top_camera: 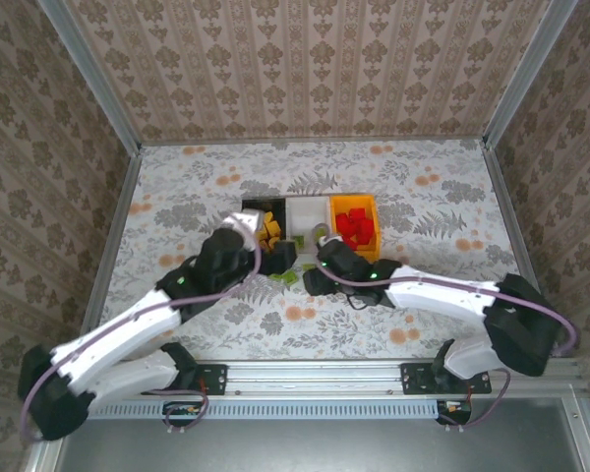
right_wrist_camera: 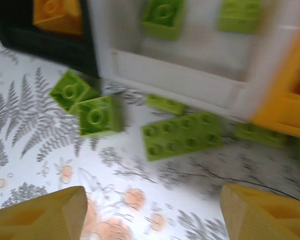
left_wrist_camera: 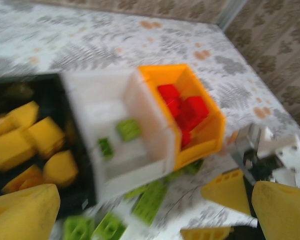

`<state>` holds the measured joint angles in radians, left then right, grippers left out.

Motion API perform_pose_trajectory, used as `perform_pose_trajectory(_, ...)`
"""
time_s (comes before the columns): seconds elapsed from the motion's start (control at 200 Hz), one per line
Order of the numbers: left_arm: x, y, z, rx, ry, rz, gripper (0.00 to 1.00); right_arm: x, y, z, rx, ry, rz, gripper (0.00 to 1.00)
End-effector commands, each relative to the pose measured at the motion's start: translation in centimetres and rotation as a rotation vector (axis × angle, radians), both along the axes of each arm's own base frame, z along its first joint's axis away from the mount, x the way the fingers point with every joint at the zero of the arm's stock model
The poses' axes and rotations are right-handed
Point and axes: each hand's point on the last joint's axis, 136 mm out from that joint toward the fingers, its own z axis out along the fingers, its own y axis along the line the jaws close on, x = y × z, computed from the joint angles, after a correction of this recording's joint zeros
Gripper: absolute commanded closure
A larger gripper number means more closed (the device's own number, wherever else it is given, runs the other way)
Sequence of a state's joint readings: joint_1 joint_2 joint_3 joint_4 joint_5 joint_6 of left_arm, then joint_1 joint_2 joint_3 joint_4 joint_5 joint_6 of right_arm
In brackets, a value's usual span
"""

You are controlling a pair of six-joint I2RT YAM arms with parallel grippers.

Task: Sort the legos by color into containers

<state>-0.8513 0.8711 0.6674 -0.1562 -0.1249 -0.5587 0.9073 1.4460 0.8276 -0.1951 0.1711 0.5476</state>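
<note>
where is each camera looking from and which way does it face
top external: above and behind the robot, facing down at the table; left arm and right arm show.
left wrist: on the left arm, facing over the black bin, white bin and orange bin; left gripper at bottom.
right wrist: on the right arm, facing down at loose green legos by the white bin; right gripper at bottom.
shared: both wrist views catch the white bin.
</note>
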Motion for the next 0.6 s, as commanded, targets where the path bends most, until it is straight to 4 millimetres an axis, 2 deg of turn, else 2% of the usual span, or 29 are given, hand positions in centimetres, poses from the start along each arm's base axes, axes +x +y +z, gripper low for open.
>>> perform_pose_trajectory(0.0, -2.0, 5.4, -3.1, 0.057, 0.07, 0.153, 0.0, 0.5, 3.6, 0.3, 0.005, -0.031, 0.076, 0.31)
perform_pose_trajectory(0.1, -3.8, 8.6, -5.1, 0.072, 0.11, 0.217, 0.0, 0.8, 5.4, -1.2, -0.038, -0.009, 0.105, 0.35)
perform_pose_trajectory(0.21, -4.9, 10.0, -6.3, 0.05, 0.132, 0.242, 0.0, 1.6, 6.0, -3.0, -0.095, 0.014, 0.094, 0.36)
perform_pose_trajectory(0.445, -5.1, 10.0, -7.1, 0.052, 0.155, 0.242, 0.0, 2.8, 6.5, -5.3, -0.182, 0.022, 0.088, 0.38)
perform_pose_trajectory(0.595, -5.0, 10.0, -6.9, 0.062, 0.152, 0.242, 0.0, 3.2, 6.3, -6.5, -0.224, 0.027, 0.081, 0.42)
